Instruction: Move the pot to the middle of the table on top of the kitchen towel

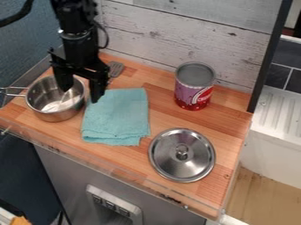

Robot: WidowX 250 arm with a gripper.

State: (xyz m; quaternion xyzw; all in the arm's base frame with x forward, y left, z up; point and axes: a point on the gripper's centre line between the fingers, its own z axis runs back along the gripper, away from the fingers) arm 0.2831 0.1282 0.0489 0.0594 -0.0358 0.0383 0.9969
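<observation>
Camera view — jaws parted over pot [53, 108], turquoise towel [117, 117] beside

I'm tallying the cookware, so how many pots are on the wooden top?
1: the steel pot at the left, beside the teal towel, its handle pointing left.

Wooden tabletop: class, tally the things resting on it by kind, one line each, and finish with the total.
Pot: 1
Lid: 1
Can: 1
Towel: 1
Spatula: 1
Total: 5
</observation>
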